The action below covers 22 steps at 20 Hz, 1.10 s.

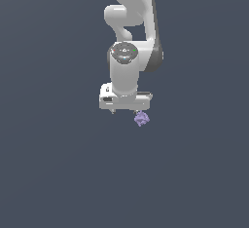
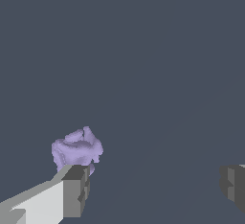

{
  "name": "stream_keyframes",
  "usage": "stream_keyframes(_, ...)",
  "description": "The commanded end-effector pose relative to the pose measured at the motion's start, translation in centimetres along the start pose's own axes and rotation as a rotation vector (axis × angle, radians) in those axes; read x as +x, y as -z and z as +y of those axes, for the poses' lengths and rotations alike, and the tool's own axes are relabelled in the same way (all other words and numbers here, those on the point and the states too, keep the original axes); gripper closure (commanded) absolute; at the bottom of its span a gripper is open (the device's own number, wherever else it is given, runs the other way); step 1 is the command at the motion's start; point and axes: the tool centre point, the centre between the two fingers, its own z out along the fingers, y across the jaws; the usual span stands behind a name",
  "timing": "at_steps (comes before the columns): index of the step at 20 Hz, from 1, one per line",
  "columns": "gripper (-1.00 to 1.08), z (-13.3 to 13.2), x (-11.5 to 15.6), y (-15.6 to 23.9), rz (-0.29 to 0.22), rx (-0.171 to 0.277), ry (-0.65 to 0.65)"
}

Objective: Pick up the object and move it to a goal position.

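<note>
Lumpy purple object (image 2: 76, 151) beside one blocky end effector (image 2: 155, 189) finger, perhaps touching.

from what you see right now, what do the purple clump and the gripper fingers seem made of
Purple clump: matte, lumpy, perhaps clay or foam; the flat render leaves it open. Fingers: dull grey blocky pads, maybe rubber or plastic. Gripper body: smooth white, plastic-like.

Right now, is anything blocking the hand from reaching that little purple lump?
Nothing visible does. The hand is open, and the purple lump sits right by one finger, not between the two.
</note>
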Motion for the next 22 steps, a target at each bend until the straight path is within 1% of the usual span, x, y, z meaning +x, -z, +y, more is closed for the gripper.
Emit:
stream_keyframes(1, -0.92, 0.0, 0.0, 0.0, 0.000, 0.000, 0.000)
stream_keyframes(4, -0.92, 0.4, 0.0, -0.1, -0.002, -0.003, 0.001)
stream_keyframes(9, -0.92, 2.4, -0.2, -0.4, -0.015, -0.015, 0.003)
stream_keyframes(12, -0.92, 2.9, -0.3, -0.4, -0.017, -0.017, 0.000)
stream_keyframes(17, -0.92, 2.1, -0.4, -0.8, -0.013, -0.017, 0.022)
stream_keyframes(22, -0.92, -0.2, -0.7, -2.1, -0.003, -0.018, 0.097)
